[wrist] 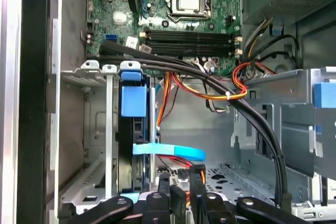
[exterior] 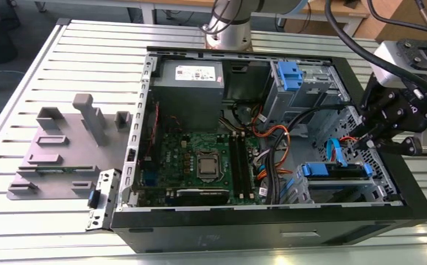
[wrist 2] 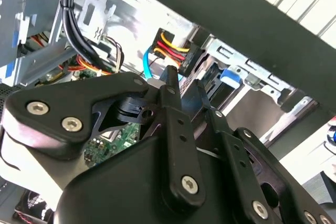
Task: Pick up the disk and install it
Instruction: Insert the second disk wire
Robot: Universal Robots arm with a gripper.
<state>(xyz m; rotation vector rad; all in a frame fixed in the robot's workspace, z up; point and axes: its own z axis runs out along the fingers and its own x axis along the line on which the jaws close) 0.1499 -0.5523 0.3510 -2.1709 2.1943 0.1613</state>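
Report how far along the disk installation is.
Done: the disk already sits in the drive cage, its blue bracket at the cage's open end. In hand: the end effector hangs just above that cage, close to the blue cable. Left: whether the disk is fully seated or cabled cannot be told.

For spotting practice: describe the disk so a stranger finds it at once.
Start at the computer case. In its near corner, at the exterior view's right, sits the disk; unlike the blue tab farther back, a light-blue cable curves beside it.
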